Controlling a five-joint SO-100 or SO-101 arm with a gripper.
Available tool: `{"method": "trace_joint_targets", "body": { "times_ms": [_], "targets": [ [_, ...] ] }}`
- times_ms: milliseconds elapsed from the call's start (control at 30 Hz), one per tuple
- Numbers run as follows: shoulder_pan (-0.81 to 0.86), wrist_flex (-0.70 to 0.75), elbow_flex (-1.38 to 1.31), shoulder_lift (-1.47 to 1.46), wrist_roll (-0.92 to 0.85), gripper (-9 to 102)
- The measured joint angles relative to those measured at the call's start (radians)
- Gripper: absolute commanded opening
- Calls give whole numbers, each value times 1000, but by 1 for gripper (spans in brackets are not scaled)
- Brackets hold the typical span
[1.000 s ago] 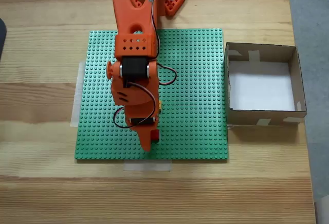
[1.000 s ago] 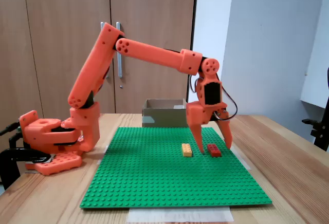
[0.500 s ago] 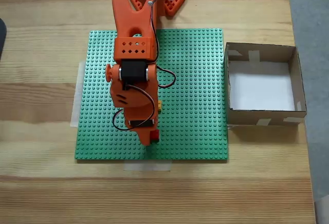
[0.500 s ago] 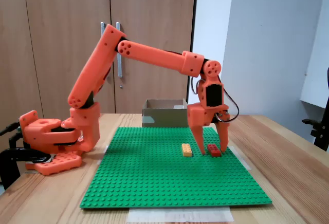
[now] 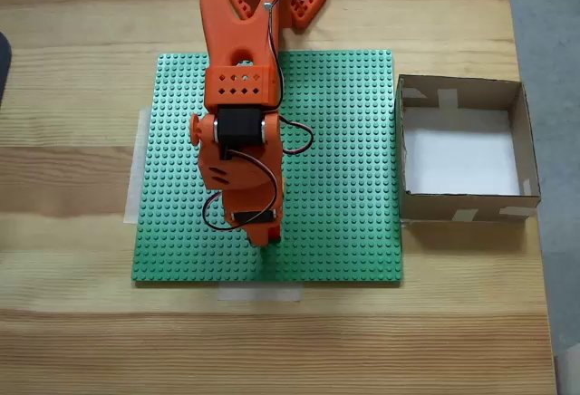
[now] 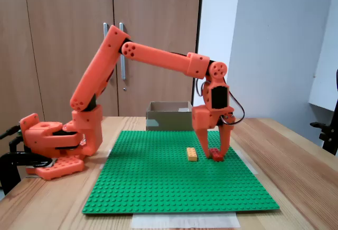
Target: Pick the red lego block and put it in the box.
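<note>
In the side fixed view, you see the small orange-yellow plastic brick on the green studded baseplate. Just right of that brick, your orange gripper has its fingers closing around the small red lego block. The brown cardboard box sits behind the baseplate.

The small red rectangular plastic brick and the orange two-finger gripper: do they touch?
Touching. In a fixed view from the side, the gripper has its fingers closing on the red brick on the green baseplate.
</note>
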Motion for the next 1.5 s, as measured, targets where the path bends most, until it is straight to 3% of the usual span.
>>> {"method": "trace_joint_targets", "body": {
  "times_ms": [333, 633, 1233, 1500],
  "targets": [
    [0, 2, 0, 0, 0, 1],
    [15, 6, 20, 38, 0, -1],
    [20, 69, 170, 479, 0, -1],
    [-147, 133, 241, 704, -20, -1]
  ]
}}
